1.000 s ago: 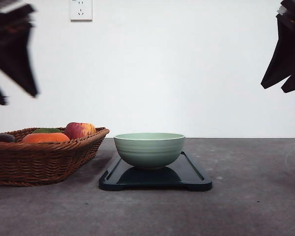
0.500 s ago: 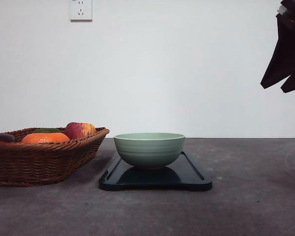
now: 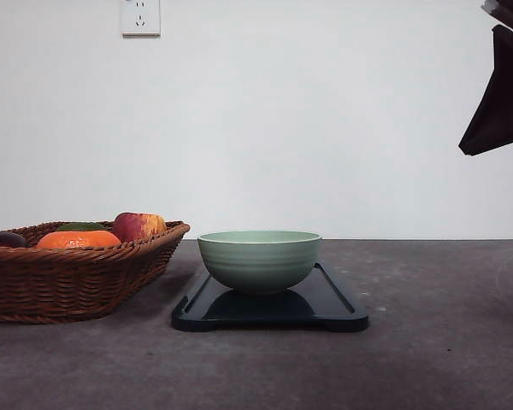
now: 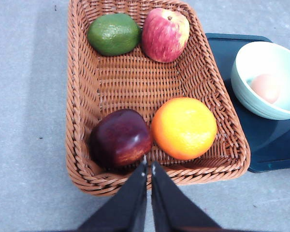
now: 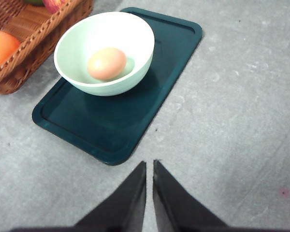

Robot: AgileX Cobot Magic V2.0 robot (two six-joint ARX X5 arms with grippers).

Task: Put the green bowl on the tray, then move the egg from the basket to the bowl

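Now I read both steps as finished: the egg (image 5: 107, 63) lies in the green bowl (image 5: 104, 50), which stands on the tray (image 5: 150, 101) beside the basket (image 4: 130, 82). My left gripper (image 4: 149, 166) and right gripper (image 5: 150, 165) are pinched nearly closed, holding nothing. I judge only parking the arms remains.

Egg (image 5: 107, 63) hidden, front view.
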